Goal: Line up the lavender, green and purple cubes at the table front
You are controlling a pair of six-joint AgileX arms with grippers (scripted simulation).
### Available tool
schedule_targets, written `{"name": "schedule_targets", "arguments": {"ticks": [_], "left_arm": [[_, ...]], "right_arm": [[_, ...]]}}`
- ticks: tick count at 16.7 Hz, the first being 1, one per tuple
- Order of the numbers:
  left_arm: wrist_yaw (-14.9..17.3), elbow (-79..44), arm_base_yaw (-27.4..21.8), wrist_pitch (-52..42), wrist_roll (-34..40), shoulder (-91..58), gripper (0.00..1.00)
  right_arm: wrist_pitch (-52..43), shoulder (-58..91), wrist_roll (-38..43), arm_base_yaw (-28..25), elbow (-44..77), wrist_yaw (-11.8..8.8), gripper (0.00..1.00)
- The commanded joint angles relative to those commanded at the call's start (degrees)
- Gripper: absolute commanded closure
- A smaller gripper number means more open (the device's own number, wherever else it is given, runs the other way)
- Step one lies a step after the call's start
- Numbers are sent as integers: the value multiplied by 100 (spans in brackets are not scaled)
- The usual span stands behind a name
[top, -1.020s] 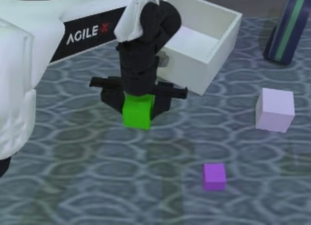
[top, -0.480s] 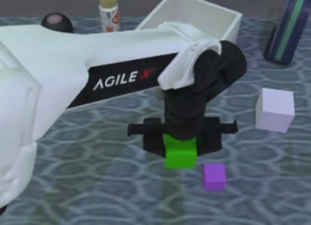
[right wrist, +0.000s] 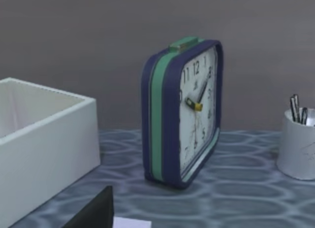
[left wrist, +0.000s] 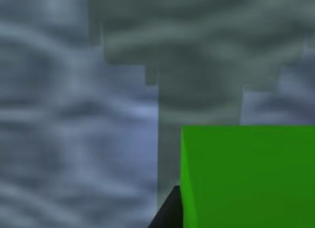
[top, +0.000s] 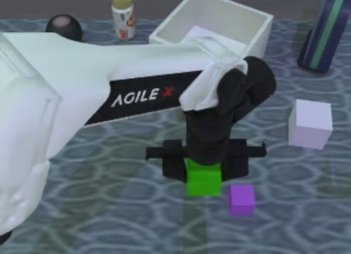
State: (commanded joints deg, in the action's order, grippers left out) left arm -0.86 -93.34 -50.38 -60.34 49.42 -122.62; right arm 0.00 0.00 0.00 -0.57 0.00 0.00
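White box (top: pixel 241 43) at 12 o'clock, clock (right wrist: pixel 183 112) at 2, can (top: pixel 123 17) and black ball (top: pixel 64 27) at 11, pen cup (right wrist: pixel 299 144) beside clock.

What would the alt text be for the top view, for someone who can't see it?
The left arm's gripper holds a green cube low over the patterned table, just left of a smaller purple cube. A larger lavender cube sits apart at right, with a white box behind.

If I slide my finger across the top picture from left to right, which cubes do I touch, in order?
green cube, held in the left gripper → purple cube → lavender cube
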Motion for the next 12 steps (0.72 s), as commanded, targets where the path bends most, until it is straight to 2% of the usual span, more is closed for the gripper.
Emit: {"name": "schedule_targets", "arguments": {"ticks": [4, 9, 12], "left_arm": [[9, 498, -3, 815, -12, -278, 100], [7, 604, -2, 970, -7, -344, 100], [7, 604, -2, 970, -7, -344, 77]], "right_arm": [[0, 0, 0, 0, 0, 0, 0], [0, 0, 0, 0, 0, 0, 0], [0, 0, 0, 0, 0, 0, 0]]}}
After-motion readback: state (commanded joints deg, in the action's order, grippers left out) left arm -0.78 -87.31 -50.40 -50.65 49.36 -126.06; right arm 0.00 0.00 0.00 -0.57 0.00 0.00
